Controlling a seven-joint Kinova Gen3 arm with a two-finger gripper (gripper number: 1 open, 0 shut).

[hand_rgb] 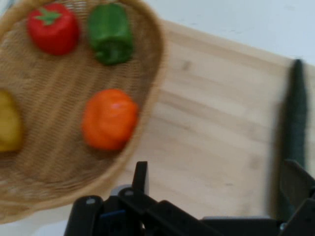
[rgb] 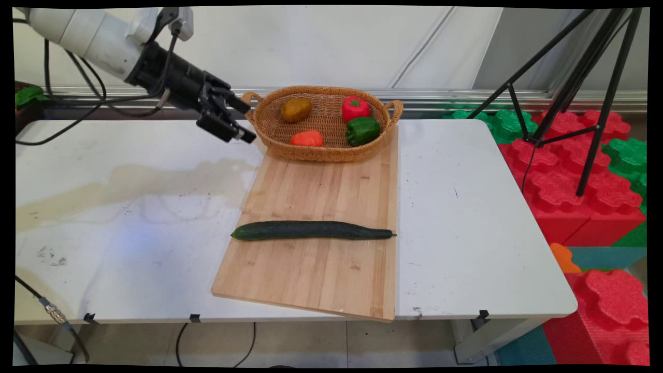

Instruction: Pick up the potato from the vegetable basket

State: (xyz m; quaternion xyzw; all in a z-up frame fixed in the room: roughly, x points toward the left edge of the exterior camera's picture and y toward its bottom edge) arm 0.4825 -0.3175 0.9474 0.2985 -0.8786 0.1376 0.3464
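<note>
**Gripper spread and empty beside the basket handle**

Nearest the camera in the main view, the wooden cutting board [rgb: 316, 243] runs from bottom centre up toward the middle of the frame, and its lower edge hangs a little over the front rim of the white table [rgb: 466, 217]. A knock there could tip or slide it. Across its middle lies a long dark cucumber [rgb: 311, 230], both tips reaching about to the board's side edges. Being round and lying loose, it would likely roll at any nudge.

Further back, at upper centre, a wicker basket [rgb: 323, 150] sits on the far end of the board. It holds an orange vegetable [rgb: 306, 138], a green pepper [rgb: 362, 130], a red pepper [rgb: 355, 108] and a yellow-brown potato-like piece [rgb: 296, 109].

At upper left the gripper [rgb: 243, 120] hangs above the table just beside the basket's left handle, fingers spread, holding nothing. So close to the handle, a sideways drift could catch the rim and drag basket and board together.

In the hand view the basket is cut off at the top and left, the yellow piece [hand_rgb: 9, 129] shows only in part, and the cucumber [hand_rgb: 296, 132] is partly masked by the right finger [hand_rgb: 298, 184]. The orange vegetable's [hand_rgb: 109, 119] kind is hard to make out. How high the fingertips stand over the table I cannot tell.
</note>
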